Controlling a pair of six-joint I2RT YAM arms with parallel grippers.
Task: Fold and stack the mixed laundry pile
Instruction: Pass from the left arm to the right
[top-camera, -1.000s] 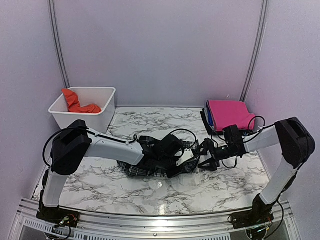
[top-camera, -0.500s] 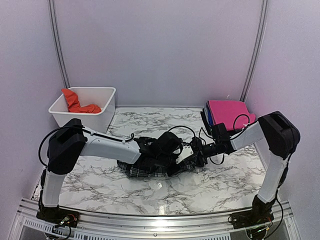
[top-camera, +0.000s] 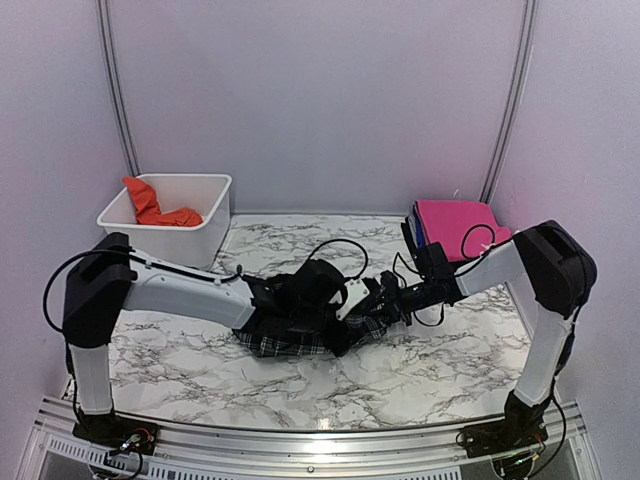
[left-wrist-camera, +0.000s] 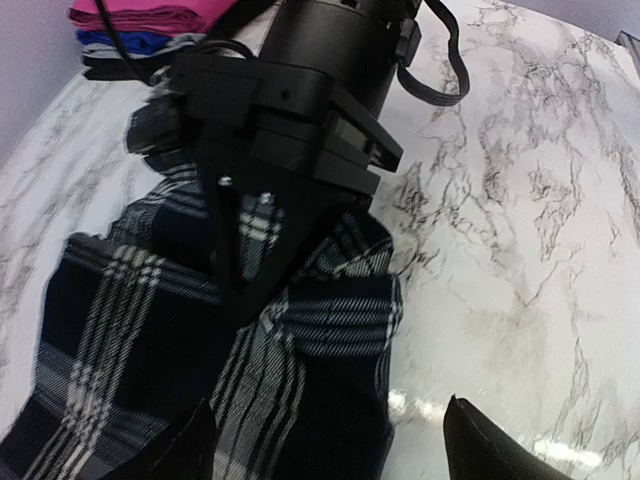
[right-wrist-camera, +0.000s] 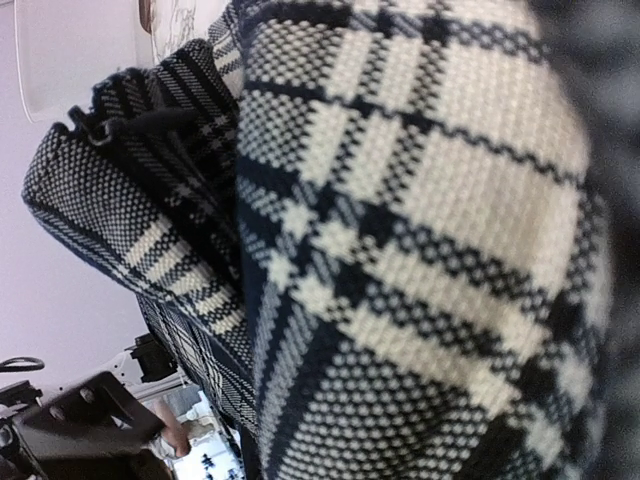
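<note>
Now your right pincer (left-wrist-camera: 240, 288) is clenched on the edge of the plaid shirt (left-wrist-camera: 110, 340); the bundle stretches away from its tips toward your left pincer (left-wrist-camera: 335, 452), which gapes, released, just above the cloth.

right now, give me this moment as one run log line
left gripper: open over plaid shirt | right gripper: shut on plaid shirt | orange t-shirt: in white bin
</note>
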